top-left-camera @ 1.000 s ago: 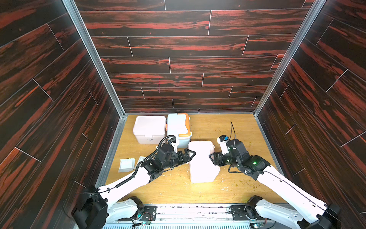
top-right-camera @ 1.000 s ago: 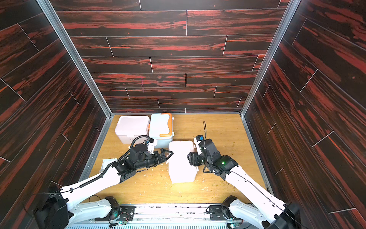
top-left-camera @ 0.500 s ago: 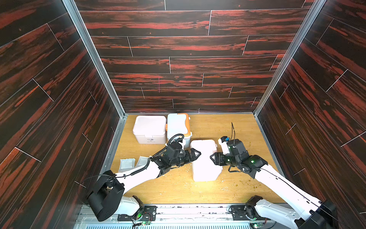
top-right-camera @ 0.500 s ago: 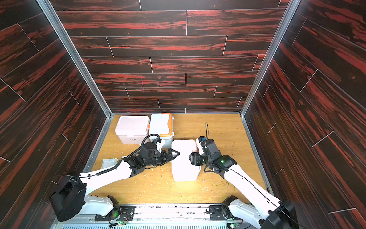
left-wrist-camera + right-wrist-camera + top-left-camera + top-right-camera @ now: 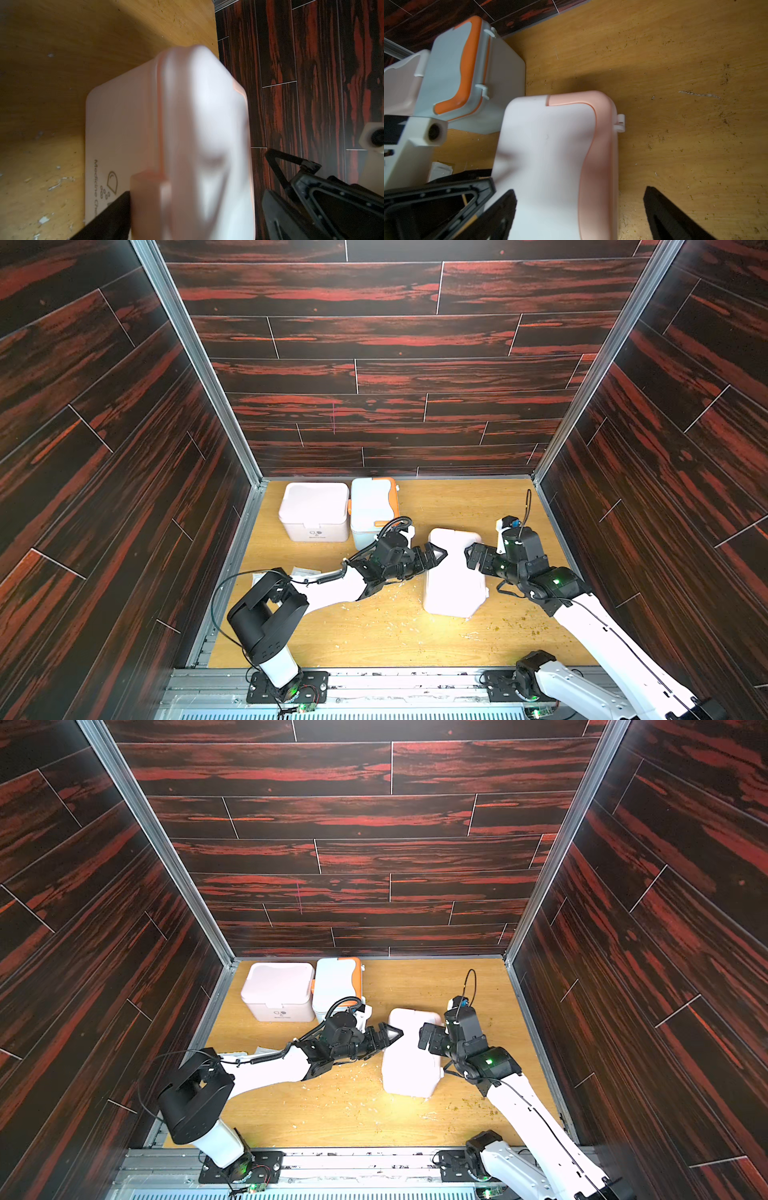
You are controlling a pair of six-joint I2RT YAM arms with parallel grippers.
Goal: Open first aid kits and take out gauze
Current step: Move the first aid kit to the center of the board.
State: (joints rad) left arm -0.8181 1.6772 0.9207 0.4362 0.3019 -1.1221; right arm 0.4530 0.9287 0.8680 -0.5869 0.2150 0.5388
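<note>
Three first aid kits show in both top views. A pinkish-white kit (image 5: 313,510) and a blue-white kit with an orange handle (image 5: 372,506) stand shut at the back left. A third pinkish kit (image 5: 453,572) (image 5: 409,1056) stands mid-table, lid shut. My left gripper (image 5: 436,553) (image 5: 197,218) is open, straddling its latch edge beside the logo. My right gripper (image 5: 473,556) (image 5: 581,218) is open at the opposite side, with its fingers (image 5: 675,218) spread over the lid's pink handle. Two white gauze packets (image 5: 305,571) lie at the left, partly hidden by my left arm.
Dark wood-pattern walls close in the table (image 5: 457,639) on three sides. Crumbs and small flakes lie scattered over the wooden top near the front. My left arm's elbow (image 5: 266,614) sits low at the front left.
My left gripper has reached right onto the middle kit. The kit has slid a little to the right. My right gripper's jaws have spread wider.
</note>
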